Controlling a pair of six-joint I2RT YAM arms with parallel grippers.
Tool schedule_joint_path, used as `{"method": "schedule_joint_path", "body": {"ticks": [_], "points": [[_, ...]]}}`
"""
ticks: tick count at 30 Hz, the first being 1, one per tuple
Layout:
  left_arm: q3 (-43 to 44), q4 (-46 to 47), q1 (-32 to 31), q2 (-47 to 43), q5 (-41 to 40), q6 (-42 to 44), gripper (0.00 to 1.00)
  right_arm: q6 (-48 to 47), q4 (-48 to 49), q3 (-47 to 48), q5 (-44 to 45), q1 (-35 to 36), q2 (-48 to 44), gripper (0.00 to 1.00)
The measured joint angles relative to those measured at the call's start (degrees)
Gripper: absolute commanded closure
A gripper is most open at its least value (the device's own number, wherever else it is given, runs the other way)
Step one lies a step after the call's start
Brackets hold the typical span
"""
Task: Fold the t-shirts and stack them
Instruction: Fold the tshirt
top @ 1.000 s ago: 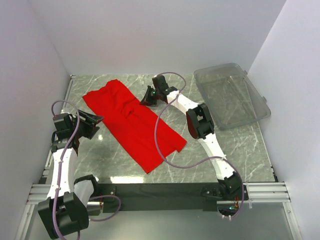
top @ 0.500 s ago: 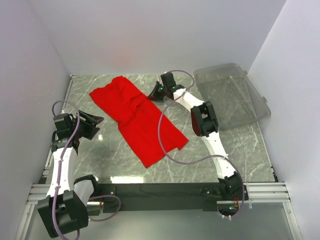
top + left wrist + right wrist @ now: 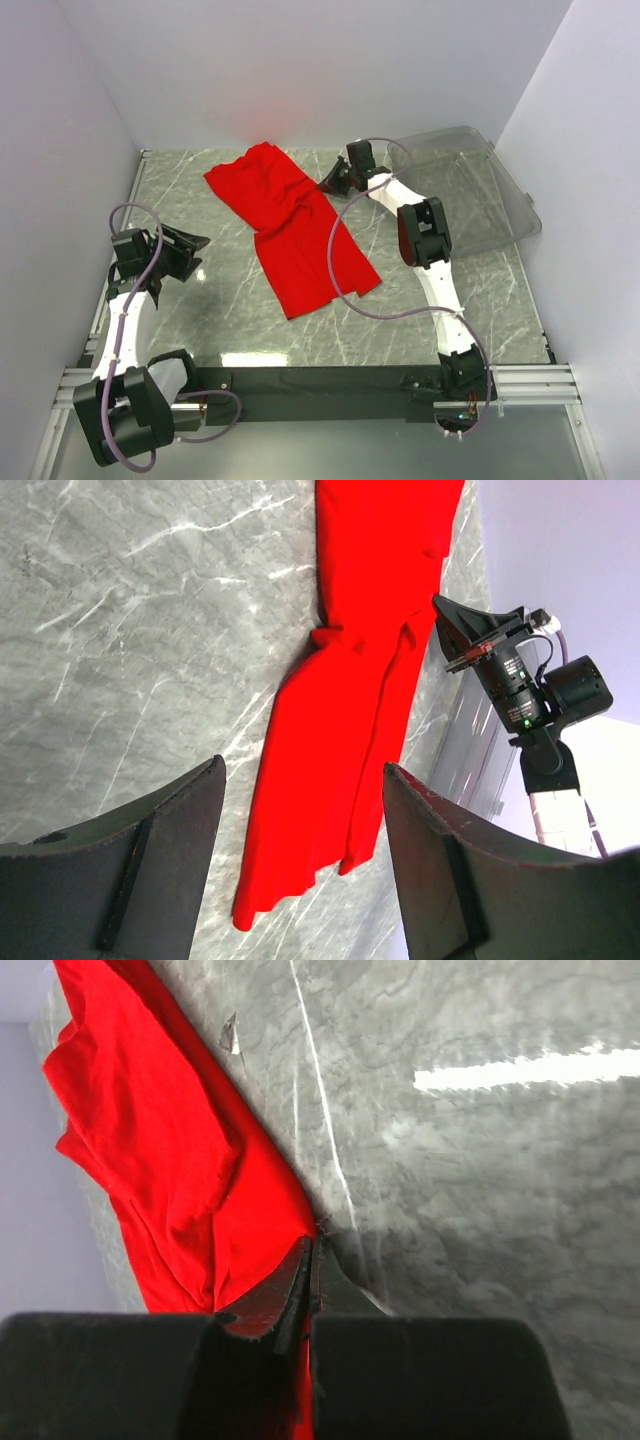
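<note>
Pinching the red t-shirt [image 3: 295, 235] at its right edge, my right gripper [image 3: 312, 1260] presses both fingers together on the cloth. I see the shirt lying as a long crumpled strip across the marble table [image 3: 220, 310]. My left gripper [image 3: 302, 770] hovers spread wide, well apart from it.

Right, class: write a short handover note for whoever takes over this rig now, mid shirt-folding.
Left gripper: open, holding nothing, off to the left of the t-shirt.
Right gripper: shut on the t-shirt's right-hand edge.
T-shirt: a long rumpled strip lying on the table; the clear bin sits apart at far right.
Done: no tidy fold visible.
Left: fold it compact, then stack.
</note>
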Motion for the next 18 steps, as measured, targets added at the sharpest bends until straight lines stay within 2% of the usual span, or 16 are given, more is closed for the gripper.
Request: {"method": "schedule_joint_path", "body": {"ticks": [7, 8, 9, 11, 12, 15, 18], "points": [[-1.88, 2.47, -0.76, 1.14, 1.88, -0.07, 0.31, -1.03, -0.07, -2.78, 2.43, -0.55, -2.08, 0.98], [-2.45, 2.93, -1.14, 1.25, 2.12, -0.13, 0.31, -1.07, -0.07, -2.91, 2.34, -0.68, -2.21, 0.92], [-3.1, 3.34, -1.6, 1.36, 2.32, -0.2, 0.31, -1.29, -0.07, -2.95, 2.1, -0.83, -2.23, 0.77], [-4.24, 4.13, -2.62, 1.57, 2.67, -0.42, 0.31, -1.88, 0.39, -3.08, 0.81, -1.11, -2.25, 0.62], [-4.72, 4.37, -3.26, 1.81, 2.71, -0.52, 0.31, -2.45, 0.81, -3.08, 0.11, -1.14, -2.4, 0.51], [-5.16, 4.44, -5.95, 3.28, 2.75, -0.59, 0.31, -5.49, 0.74, -3.02, -0.57, -1.01, -3.34, 0.37], [-5.16, 3.93, -9.86, 5.31, 2.4, -0.52, 0.31, -10.25, 0.02, -5.6, 0.42, -0.81, -6.05, 0.29]]}}
